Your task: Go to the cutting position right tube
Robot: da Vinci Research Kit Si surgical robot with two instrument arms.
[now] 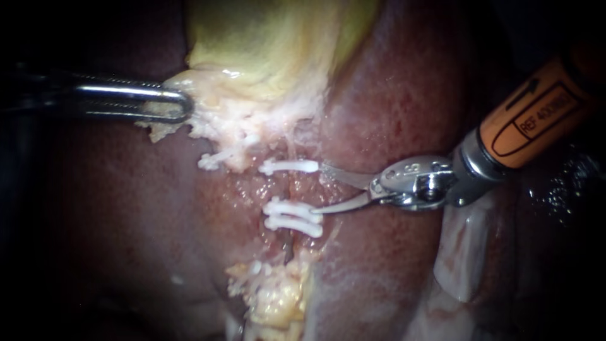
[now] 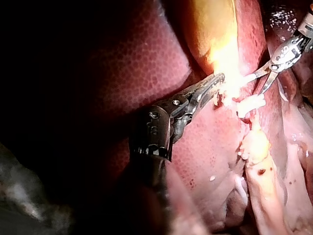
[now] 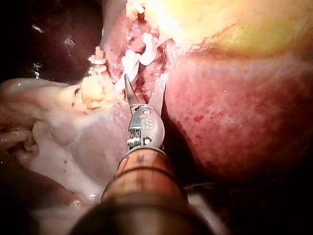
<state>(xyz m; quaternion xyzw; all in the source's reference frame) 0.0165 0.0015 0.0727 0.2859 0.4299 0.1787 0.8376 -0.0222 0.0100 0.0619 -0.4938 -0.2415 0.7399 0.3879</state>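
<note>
The yellow-green gallbladder (image 1: 271, 38) hangs over the dark red liver (image 1: 391, 101). My left instrument (image 1: 172, 105) is shut on the pale tissue (image 1: 208, 110) at the gallbladder's lower edge, also seen in the left wrist view (image 2: 215, 83). The right tube (image 1: 287, 187) runs down between one white clip (image 1: 291, 166) above and two white clips (image 1: 293, 218) below. My right instrument (image 1: 323, 188), orange-shafted with curved blades, stands open just right of that stretch, one blade tip by the upper clip, the other by the lower pair. In its wrist view the blades (image 3: 145, 90) gape just short of the clips (image 3: 131, 62).
Another white clip (image 1: 211, 161) sits on the tube further left, under the held tissue. A lump of yellowish fat (image 1: 278, 293) lies below the clips. Pale membrane (image 1: 464, 252) lies under the right instrument's shaft.
</note>
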